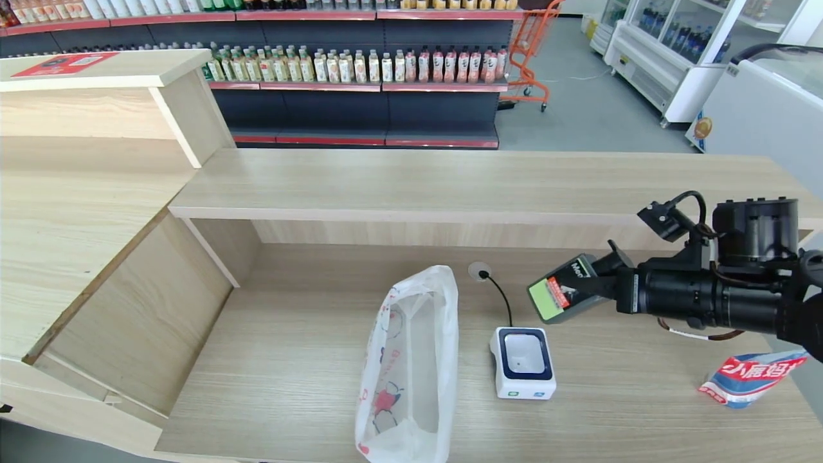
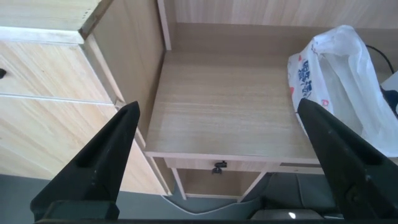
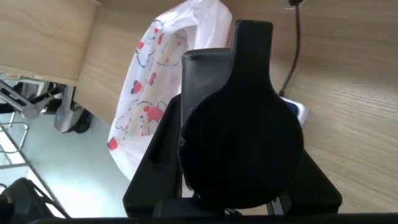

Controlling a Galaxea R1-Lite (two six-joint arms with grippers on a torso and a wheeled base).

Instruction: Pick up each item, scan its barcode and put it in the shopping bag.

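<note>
My right gripper (image 1: 596, 283) is shut on a small dark box (image 1: 564, 290) with a green end face and a red label. It holds the box in the air, just above and to the right of the white barcode scanner (image 1: 522, 361). In the right wrist view the box (image 3: 239, 130) hides most of the scanner (image 3: 298, 112). The white plastic shopping bag (image 1: 411, 366) lies open-mouthed on the desk left of the scanner. My left gripper (image 2: 217, 155) is open, fingers (image 2: 99, 162) wide apart, off the desk's front left edge, with the bag (image 2: 339, 81) farther off.
A blue, white and red snack packet (image 1: 749, 379) lies at the desk's right front edge. The scanner's black cable runs to a grommet (image 1: 480, 271) at the back. A raised counter ledge (image 1: 450, 186) walls the desk behind, and a side panel (image 1: 141, 308) on the left.
</note>
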